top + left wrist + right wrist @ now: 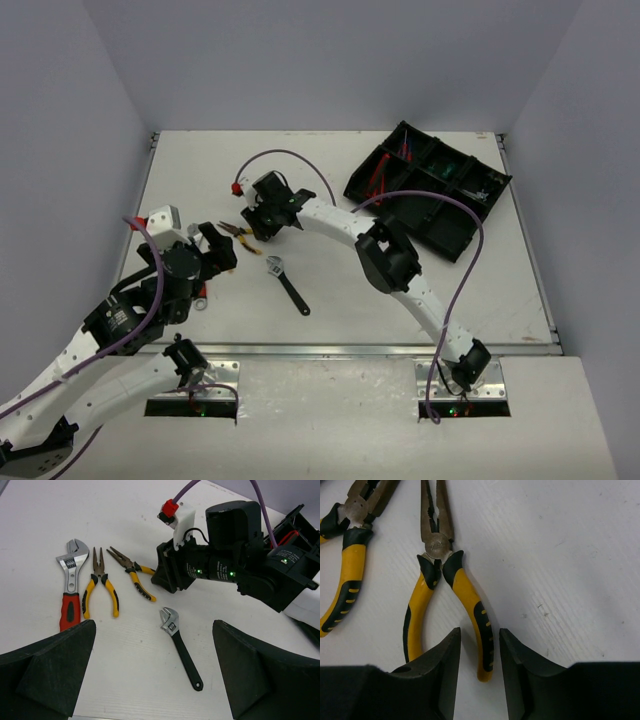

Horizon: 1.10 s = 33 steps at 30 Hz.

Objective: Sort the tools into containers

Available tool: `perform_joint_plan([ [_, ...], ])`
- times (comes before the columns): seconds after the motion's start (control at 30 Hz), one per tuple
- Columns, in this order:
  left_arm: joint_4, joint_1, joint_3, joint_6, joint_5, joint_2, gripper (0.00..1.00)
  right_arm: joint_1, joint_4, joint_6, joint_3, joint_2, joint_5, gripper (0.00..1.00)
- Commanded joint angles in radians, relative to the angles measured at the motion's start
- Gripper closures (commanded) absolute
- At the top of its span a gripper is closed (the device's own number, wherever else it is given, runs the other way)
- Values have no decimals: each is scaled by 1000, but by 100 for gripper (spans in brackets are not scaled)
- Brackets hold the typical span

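As the overhead camera lists it, the stock is split. The organiser tray [437,232] sits at 2 o'clock on the table [400,300], with several compartments holding tools, and the loose tools lie toward 9 o'clock.
- Needle-nose pliers [240,236], yellow grips, directly under the right gripper [252,226].
- Black-handled wrench [288,283], at 5 o'clock of the pliers, apart from both arms.
- Left gripper [218,250], hanging at 8 o'clock of the pliers.

Left wrist view: the left claw is spread to its widest and holds nothing. From 9 o'clock inward lie the red-handled wrench [70,587], the second pliers [100,586] and the needle-nose pliers [132,575], one handle of which runs under the right gripper [167,577]. The black-handled wrench [180,647] lies at 6 o'clock.

Right wrist view: the right claw is narrowed but parted. It straddles the pliers' right-hand handle [480,625] at 6 o'clock, with table showing on either side, so no pinch is evident. The pivot [439,544] sits toward 11 o'clock and the second pliers [347,570] at 10 o'clock.

Handling, as judged: rigid steel, fairly heavy for its size, not fragile. The ribbed sleeves should give friction. Taken by one handle, the other would probably swing and the nose droop. A hold nearer the pivot, or across both handles, looks steadier.
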Motion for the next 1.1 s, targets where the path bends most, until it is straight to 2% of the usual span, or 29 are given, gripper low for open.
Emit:
perform_joint_plan([
  [0.0, 43, 6, -5, 18, 5, 3, 0, 8, -17, -50, 57, 44, 2, 62],
  [0.1, 43, 6, -6, 16, 3, 2, 0, 8, -20, -52, 69, 61, 21, 64],
  [0.2, 45, 8, -6, 18, 3, 2, 0, 12, -29, -42, 69, 75, 49, 75],
  [0.23, 43, 8, -5, 18, 3, 3, 0, 14, -32, -39, 60, 76, 86, 83],
  [0.33, 42, 8, -5, 18, 5, 2, 0, 14, -27, -21, 11, 41, 131, 98],
  [0.37, 44, 8, -5, 18, 5, 1, 0, 15, -15, -12, -26, 26, 152, 100],
  [0.5, 45, 6, -6, 18, 7, -1, 0, 15, 21, 41, -146, -90, 192, 100],
  [0.63, 45, 6, -6, 19, 7, -7, 0, 4, 17, 113, -177, -175, 202, 100],
  [0.73, 43, 6, -6, 18, 7, -14, 0, -11, 25, 150, -214, -253, 184, 100],
  [0.83, 44, 5, -7, 18, 7, -25, 0, -41, 76, 216, -320, -370, 150, 100],
  [1.07, 45, 6, -8, 18, 9, -39, 0, -87, 153, 224, -490, -535, 176, 100],
])
